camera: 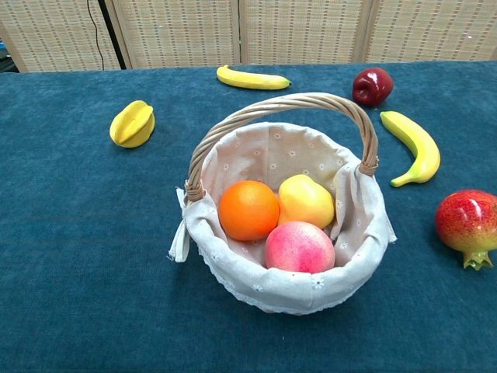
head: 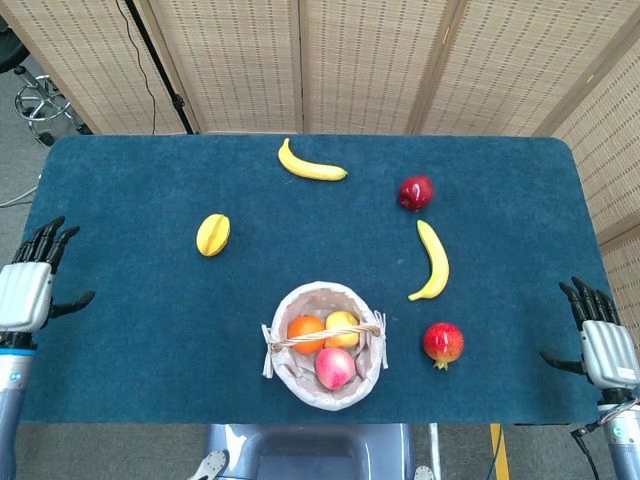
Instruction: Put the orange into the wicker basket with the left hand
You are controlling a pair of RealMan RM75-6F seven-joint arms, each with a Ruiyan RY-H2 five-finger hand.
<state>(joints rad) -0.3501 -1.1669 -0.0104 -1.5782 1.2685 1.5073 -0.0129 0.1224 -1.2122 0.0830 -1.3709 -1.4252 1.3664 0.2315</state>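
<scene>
The orange (head: 305, 328) (camera: 248, 210) lies inside the wicker basket (head: 322, 294) (camera: 276, 105), at its left side, beside a yellow fruit (camera: 306, 200) and a pink peach (camera: 299, 247). My left hand (head: 30, 284) hangs at the table's far left edge, open and empty, far from the basket. My right hand (head: 598, 337) sits at the far right edge, fingers spread, holding nothing. Neither hand shows in the chest view.
On the blue table (head: 130, 190) lie a yellow starfruit (head: 212, 235) (camera: 133, 123), a banana (head: 311, 166) at the back, a red apple (head: 415, 192), a second banana (head: 433, 262) and a pomegranate (head: 442, 343) right of the basket.
</scene>
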